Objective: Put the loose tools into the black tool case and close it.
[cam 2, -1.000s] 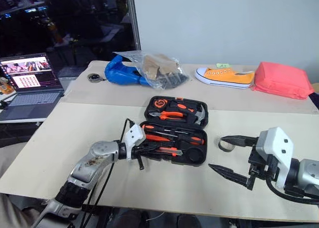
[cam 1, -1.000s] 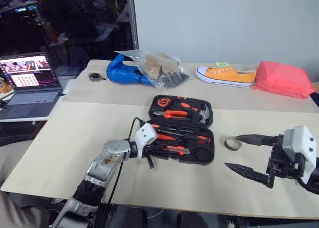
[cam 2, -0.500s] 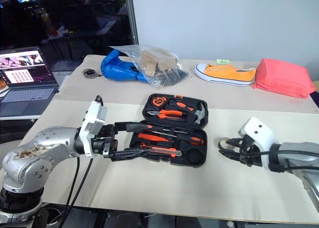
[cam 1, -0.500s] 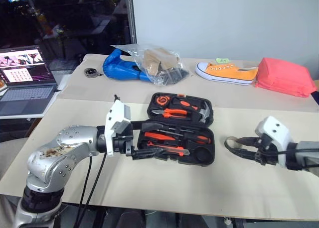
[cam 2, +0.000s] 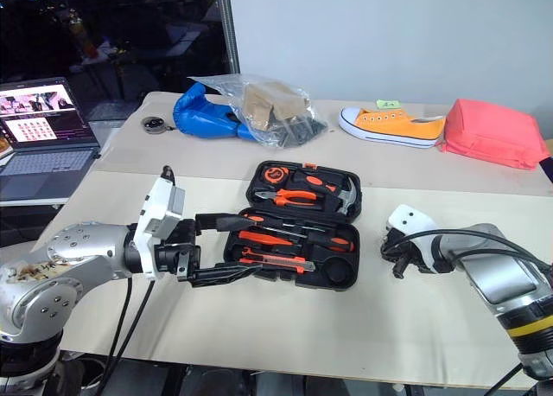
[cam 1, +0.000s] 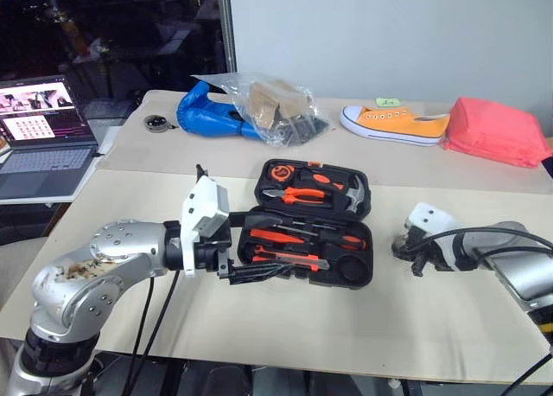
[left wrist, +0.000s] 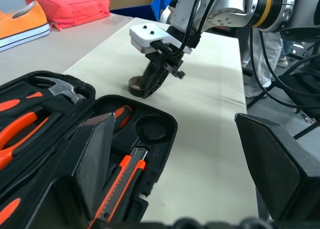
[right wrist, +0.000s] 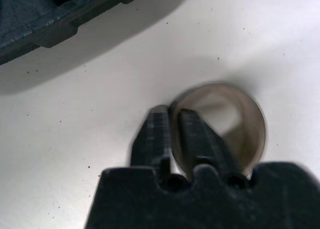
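The black tool case (cam 1: 350, 271) lies open at the middle of the table. In its near half lie two black-and-orange screwdrivers (cam 1: 278, 237) and the utility knife (cam 1: 295, 260); pliers (cam 1: 298, 195) and a hammer (cam 1: 350, 191) sit in the far half. My left gripper (cam 1: 259, 245) hovers open over the case's near left end, nothing between its fingers. To the right of the case, my right gripper (right wrist: 169, 111) is shut on the wall of a tape ring (right wrist: 250, 124), one finger inside it and one outside.
A laptop (cam 1: 47, 137) stands on a side table at the left. Along the back lie a blue boxing glove partly under clear plastic (cam 1: 233, 119), an orange sneaker (cam 1: 393, 124) and a red pouch (cam 1: 497, 135). Bare tabletop runs in front of the case.
My left gripper rose off the case's left end and opened. My right gripper went down and forward to the tape ring and shut on its wall.
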Robot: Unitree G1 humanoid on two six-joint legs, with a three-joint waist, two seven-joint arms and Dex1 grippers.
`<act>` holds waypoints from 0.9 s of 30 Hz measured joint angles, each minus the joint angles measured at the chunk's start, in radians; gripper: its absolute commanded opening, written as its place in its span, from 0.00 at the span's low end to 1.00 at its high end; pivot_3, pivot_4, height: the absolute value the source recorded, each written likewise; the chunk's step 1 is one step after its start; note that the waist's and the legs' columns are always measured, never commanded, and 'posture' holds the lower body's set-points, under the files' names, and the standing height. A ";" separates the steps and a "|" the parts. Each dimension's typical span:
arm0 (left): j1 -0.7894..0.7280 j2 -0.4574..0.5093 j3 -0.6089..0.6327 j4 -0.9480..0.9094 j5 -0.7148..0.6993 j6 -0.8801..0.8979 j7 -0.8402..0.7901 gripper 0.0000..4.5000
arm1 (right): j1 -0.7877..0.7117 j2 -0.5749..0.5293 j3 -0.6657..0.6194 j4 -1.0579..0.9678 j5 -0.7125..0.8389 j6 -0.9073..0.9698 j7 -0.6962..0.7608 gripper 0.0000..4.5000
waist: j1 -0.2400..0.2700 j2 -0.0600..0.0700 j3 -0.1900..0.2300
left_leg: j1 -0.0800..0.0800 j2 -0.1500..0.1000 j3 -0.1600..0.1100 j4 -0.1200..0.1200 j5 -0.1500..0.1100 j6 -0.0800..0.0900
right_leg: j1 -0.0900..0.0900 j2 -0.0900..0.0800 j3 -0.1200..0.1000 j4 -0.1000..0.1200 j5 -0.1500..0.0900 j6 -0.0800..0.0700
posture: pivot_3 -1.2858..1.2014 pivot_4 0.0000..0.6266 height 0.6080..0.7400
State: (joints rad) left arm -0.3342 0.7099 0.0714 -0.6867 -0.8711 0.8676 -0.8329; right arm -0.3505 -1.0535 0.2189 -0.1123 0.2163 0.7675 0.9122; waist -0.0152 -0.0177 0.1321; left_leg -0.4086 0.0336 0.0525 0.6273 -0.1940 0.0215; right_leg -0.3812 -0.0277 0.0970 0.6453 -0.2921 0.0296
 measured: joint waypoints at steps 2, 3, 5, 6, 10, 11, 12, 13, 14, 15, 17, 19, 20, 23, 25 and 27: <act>0.013 -0.002 0.006 -0.006 0.005 -0.022 0.014 0.91 | 0.016 -0.003 -0.032 -0.019 0.023 0.000 0.029 0.01 | 0.000 0.000 0.000 | -0.001 0.000 0.000 0.000 0.000 0.000 | -0.001 0.000 0.000 0.001 0.000 0.000 | 0.52 0.24 1.00; 0.025 -0.003 0.011 -0.008 0.007 -0.033 0.024 0.91 | 0.024 -0.009 -0.055 -0.041 0.045 0.002 0.048 0.01 | 0.000 0.001 0.000 | -0.001 0.000 0.000 0.000 0.000 0.000 | -0.002 0.000 0.000 0.001 0.000 0.000 | 0.52 0.24 1.00; 0.044 -0.003 0.020 -0.011 0.016 -0.057 0.039 0.91 | 0.034 -0.033 -0.124 -0.115 0.108 0.019 0.093 0.01 | -0.002 0.002 0.001 | -0.002 0.001 0.000 0.000 0.000 0.000 | -0.003 0.000 0.001 0.002 0.000 0.000 | 0.52 0.24 1.00; 0.051 0.000 0.029 -0.012 0.011 -0.064 0.032 0.91 | 0.033 -0.041 -0.147 -0.146 0.129 0.027 0.107 0.01 | -0.002 0.001 0.001 | -0.002 0.001 0.000 0.000 0.000 0.000 | -0.003 0.001 0.000 0.002 0.000 -0.001 | 0.52 0.24 1.00; 0.154 0.088 0.143 -0.015 -0.110 -0.062 -0.094 0.91 | -0.031 -0.042 -0.180 -0.357 0.239 0.080 0.157 0.01 | -0.017 0.000 0.003 | -0.001 0.005 -0.001 -0.001 0.000 0.000 | -0.005 0.003 -0.001 0.003 0.001 -0.003 | 0.52 0.24 1.00; 0.174 0.108 0.168 -0.014 -0.120 -0.064 -0.119 0.91 | -0.056 -0.030 -0.154 -0.377 0.239 0.088 0.155 0.01 | -0.017 0.000 0.003 | -0.001 0.005 -0.001 -0.001 0.000 0.000 | -0.004 0.003 -0.001 0.003 0.001 -0.003 | 0.52 0.24 1.00; 0.204 0.142 0.192 -0.009 -0.128 -0.065 -0.155 0.91 | -0.073 -0.016 -0.116 -0.394 0.237 0.094 0.155 0.01 | -0.021 0.000 0.003 | 0.000 0.005 0.000 -0.001 0.000 0.000 | -0.004 0.003 -0.001 0.003 0.001 -0.003 | 0.52 0.24 1.00; 0.224 0.164 0.212 -0.003 -0.133 -0.065 -0.180 0.91 | -0.080 -0.008 -0.078 -0.398 0.227 0.094 0.155 0.01 | -0.021 0.000 0.003 | 0.000 0.005 0.000 -0.001 0.000 -0.001 | -0.004 0.003 -0.001 0.003 0.001 -0.003 | 0.52 0.24 1.00; 0.248 0.189 0.235 0.006 -0.137 -0.066 -0.212 0.91 | -0.088 0.001 -0.025 -0.395 0.205 0.092 0.156 0.01 | -0.022 -0.001 0.003 | 0.000 0.005 0.001 -0.001 0.000 -0.001 | -0.005 0.002 -0.001 0.003 0.001 -0.003 | 0.52 0.24 1.00; 0.262 0.215 0.247 0.014 -0.138 -0.066 -0.237 0.91 | -0.090 0.007 0.016 -0.389 0.184 0.090 0.155 0.01 | -0.022 -0.001 0.003 | 0.000 0.004 0.001 0.000 0.000 -0.001 | -0.005 0.002 -0.001 0.003 0.001 -0.003 | 0.52 0.24 1.00; 0.270 0.240 0.268 0.032 -0.138 -0.078 -0.276 0.91 | -0.095 0.011 0.088 -0.367 0.140 0.086 0.155 0.01 | -0.016 0.000 0.004 | 0.000 0.003 0.002 0.000 0.001 -0.001 | -0.005 -0.001 -0.001 0.003 0.001 -0.004 | 0.52 0.24 1.00; 0.270 0.243 0.272 0.044 -0.128 -0.101 -0.298 0.91 | -0.100 0.010 0.127 -0.348 0.100 0.071 0.157 0.01 | -0.013 0.000 0.004 | -0.001 0.002 0.004 0.000 0.001 -0.001 | -0.005 -0.002 -0.001 0.002 0.001 -0.003 | 0.52 0.24 1.00; 0.268 0.243 0.271 0.051 -0.118 -0.108 -0.302 0.91 | -0.102 0.010 0.134 -0.347 0.087 0.064 0.159 0.01 | -0.012 0.000 0.004 | -0.001 0.002 0.004 -0.001 0.001 -0.001 | -0.006 -0.002 -0.001 0.002 0.001 -0.003 | 0.52 0.24 1.00; 0.260 0.242 0.254 0.061 -0.097 -0.134 -0.303 0.91 | -0.113 0.010 0.161 -0.339 0.060 0.048 0.170 0.01 | -0.007 0.000 0.004 | -0.001 0.002 0.003 -0.001 0.000 -0.001 | -0.006 -0.001 -0.001 0.002 0.001 -0.003 | 0.52 0.24 1.00; 0.260 0.238 0.235 0.060 -0.091 -0.146 -0.299 0.91 | -0.119 0.013 0.172 -0.335 0.044 0.040 0.182 0.01 | -0.004 0.000 0.004 | -0.001 0.003 0.003 -0.002 0.000 -0.001 | -0.006 0.000 -0.001 0.002 0.001 -0.004 | 0.52 0.24 1.00; 0.260 0.236 0.222 0.059 -0.084 -0.149 -0.294 0.91 | -0.127 0.024 0.179 -0.331 0.038 0.041 0.194 0.01 | -0.004 0.000 0.004 | -0.001 0.003 0.003 -0.001 0.000 -0.001 | -0.006 0.000 -0.001 0.002 0.001 -0.004 | 0.52 0.24 1.00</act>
State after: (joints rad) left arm -0.0740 0.9463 0.2934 -0.6274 -0.9554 0.7182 -1.1268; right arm -0.4779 -1.0298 0.3979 -0.4434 0.2546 0.8084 1.1059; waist -0.0188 -0.0180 0.1359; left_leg -0.4094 0.0368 0.0554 0.6259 -0.1936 0.0207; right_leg -0.3873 -0.0277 0.0961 0.6477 -0.2912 0.0253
